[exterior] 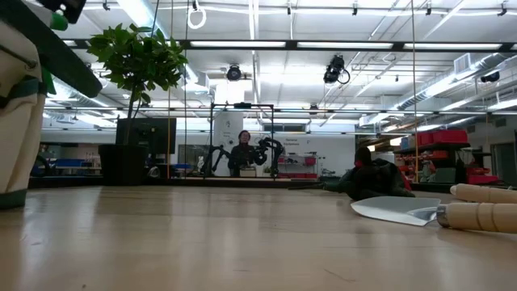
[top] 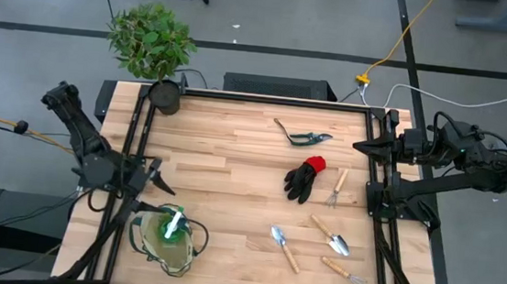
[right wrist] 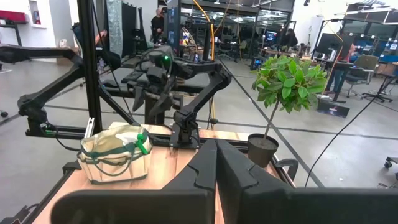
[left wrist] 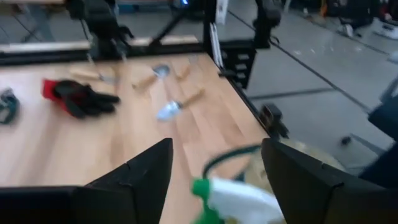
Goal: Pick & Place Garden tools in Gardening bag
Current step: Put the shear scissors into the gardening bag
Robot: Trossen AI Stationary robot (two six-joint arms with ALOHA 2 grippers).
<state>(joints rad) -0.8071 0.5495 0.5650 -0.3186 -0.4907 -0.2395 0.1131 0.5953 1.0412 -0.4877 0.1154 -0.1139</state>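
Note:
The beige, green-trimmed gardening bag (top: 171, 245) (right wrist: 115, 157) stands on its base at the table's near left corner. A green spray bottle (top: 171, 223) (left wrist: 233, 199) stands in it, white nozzle up. My left gripper (top: 165, 179) (left wrist: 214, 171) hovers open just above the bag's far rim, both fingers on the far side of the nozzle and clear of it. On the table lie pruning shears (top: 305, 137), a black glove with a red cuff (top: 305, 179), two hand forks (top: 336, 190) (top: 344, 273) and two trowels (top: 331, 236) (top: 284, 247). My right gripper (top: 360, 148) (right wrist: 216, 168) waits shut at the right edge.
A leafy plant (top: 150, 39) in a black pot (top: 164, 97) stands at the far left corner. Black frame rails (top: 139, 150) run along both sides of the table. Bare wood lies between the bag and the tools. A person (exterior: 242, 153) stands far behind the table.

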